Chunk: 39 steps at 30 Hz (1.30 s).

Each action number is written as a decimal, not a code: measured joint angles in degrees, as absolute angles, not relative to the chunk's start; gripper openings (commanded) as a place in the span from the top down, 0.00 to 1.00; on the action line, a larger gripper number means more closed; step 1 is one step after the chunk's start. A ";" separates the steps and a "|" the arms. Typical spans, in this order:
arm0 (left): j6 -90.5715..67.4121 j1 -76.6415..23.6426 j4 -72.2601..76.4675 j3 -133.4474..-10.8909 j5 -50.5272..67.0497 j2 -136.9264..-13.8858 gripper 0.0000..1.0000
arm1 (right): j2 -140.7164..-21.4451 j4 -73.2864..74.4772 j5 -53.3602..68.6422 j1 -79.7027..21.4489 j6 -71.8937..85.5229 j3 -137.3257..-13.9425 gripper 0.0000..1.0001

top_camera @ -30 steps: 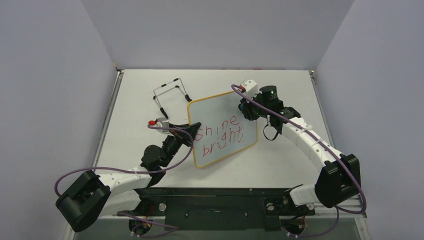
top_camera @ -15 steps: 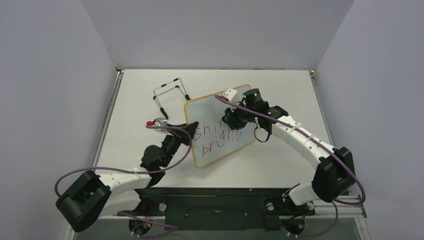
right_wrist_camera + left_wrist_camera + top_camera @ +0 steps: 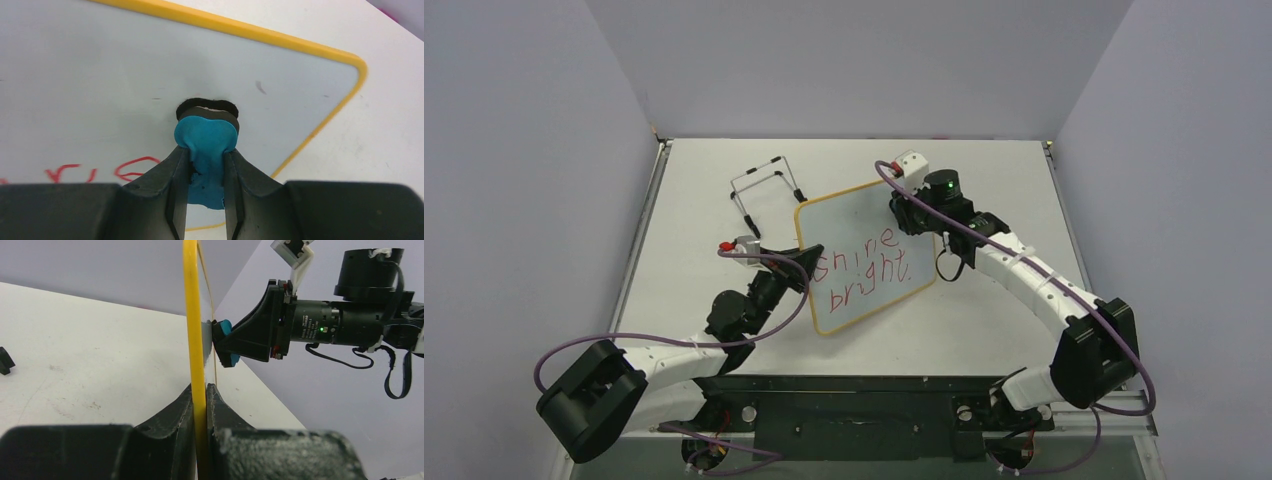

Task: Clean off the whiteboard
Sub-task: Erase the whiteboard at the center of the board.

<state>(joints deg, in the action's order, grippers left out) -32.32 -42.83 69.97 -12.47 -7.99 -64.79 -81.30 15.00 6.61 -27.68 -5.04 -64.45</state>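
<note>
We see the left end effector (image 3: 200,390) clamping the whiteboard (image 3: 854,225) by its edge, the right end effector (image 3: 206,160) pinching a blue eraser (image 3: 206,136) against it.

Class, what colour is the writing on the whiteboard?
Red writing on the whiteboard, clearest in the top external view.

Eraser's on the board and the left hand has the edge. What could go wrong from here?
1. The left hand pinches only the thin yellow frame of the whiteboard; pressure from the blue eraser may pivot the board or pull it free.
2. The right hand holds the eraser near the board's corner, off the red writing; a stroke may run off the rim or miss the letters.
</note>
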 measured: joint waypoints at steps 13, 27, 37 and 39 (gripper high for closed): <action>-33.19 -42.76 69.69 -12.45 -9.21 -65.23 1.00 | -81.01 14.87 12.36 -31.22 -3.01 -65.67 1.00; -33.58 -42.87 70.63 -12.45 -8.36 -66.81 1.00 | -81.67 17.21 22.63 -37.39 -4.75 -69.17 1.00; -33.47 -43.05 70.32 -12.32 -8.23 -66.26 1.00 | -81.67 18.74 23.40 -32.05 -5.76 -69.14 1.00; -33.19 -43.16 70.19 -11.86 -8.16 -65.54 1.00 | -81.67 19.07 22.55 -27.88 -6.87 -68.97 1.00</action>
